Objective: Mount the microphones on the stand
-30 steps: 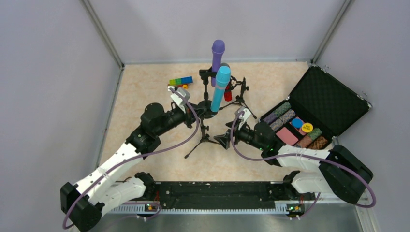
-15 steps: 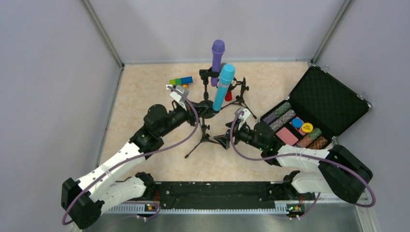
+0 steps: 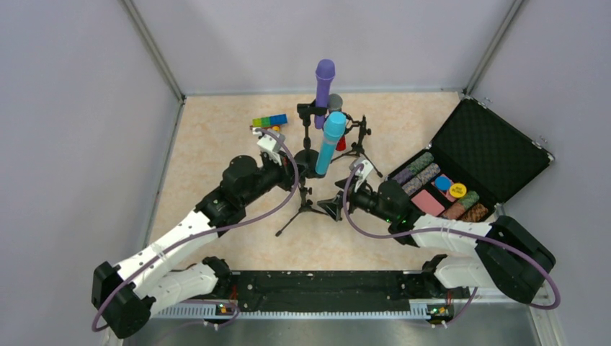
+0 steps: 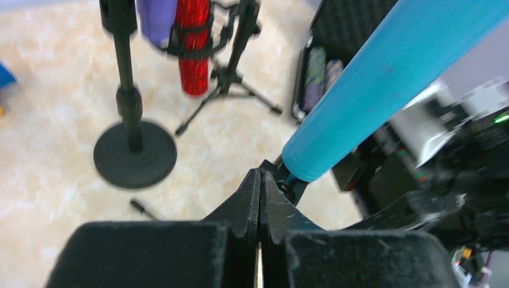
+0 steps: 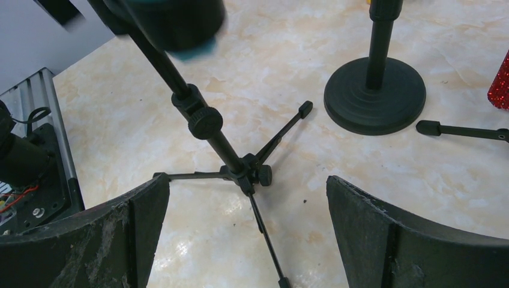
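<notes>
**Microphones.** The light-blue microphone (image 3: 330, 143) was one plain colour over body and head. It stood tilted at the centre of the counter (image 3: 216, 155). Its lower end met the black holder at the top of the near tripod stand (image 5: 240, 168). The purple microphone (image 3: 324, 83) stood upright in the clip of the round-base stand (image 4: 135, 155), further back. The glittery red microphone (image 4: 193, 48), with its silver mesh head, sat in the clip of the far tripod stand (image 4: 240, 90), just beside the purple one.

**Left arm.** The arm reached forward and to the right across the counter. The left pincer (image 4: 259, 192) was closed, with its jaws pressed together. Its tips lay just beside the lower end of the light-blue microphone. No object was visible between them.

**Right arm.** The arm was folded low and pointed left. The right pincer (image 5: 247, 180) was spread wide. The legs of the near tripod stand lay ahead of it, between its fingers (image 5: 138, 216), without contact.
</notes>
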You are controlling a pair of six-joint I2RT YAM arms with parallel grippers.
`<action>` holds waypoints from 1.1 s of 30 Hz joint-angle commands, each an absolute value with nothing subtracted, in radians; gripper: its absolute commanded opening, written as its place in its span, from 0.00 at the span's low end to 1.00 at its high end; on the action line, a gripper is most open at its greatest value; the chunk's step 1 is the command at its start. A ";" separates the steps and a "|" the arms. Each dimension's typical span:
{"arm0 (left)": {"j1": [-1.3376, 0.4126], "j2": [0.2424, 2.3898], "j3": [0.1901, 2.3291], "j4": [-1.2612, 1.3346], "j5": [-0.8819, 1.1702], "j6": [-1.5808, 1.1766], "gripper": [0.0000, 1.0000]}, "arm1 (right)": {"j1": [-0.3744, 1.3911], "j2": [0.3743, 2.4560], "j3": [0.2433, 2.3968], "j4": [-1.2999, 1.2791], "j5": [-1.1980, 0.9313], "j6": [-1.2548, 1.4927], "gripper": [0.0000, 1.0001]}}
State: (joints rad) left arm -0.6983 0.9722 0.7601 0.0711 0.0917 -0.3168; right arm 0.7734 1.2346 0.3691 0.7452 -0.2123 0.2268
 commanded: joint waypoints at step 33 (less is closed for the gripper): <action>-0.727 0.855 0.653 0.066 -0.133 -0.251 0.94 | 0.759 1.179 0.408 0.739 -0.247 0.169 0.99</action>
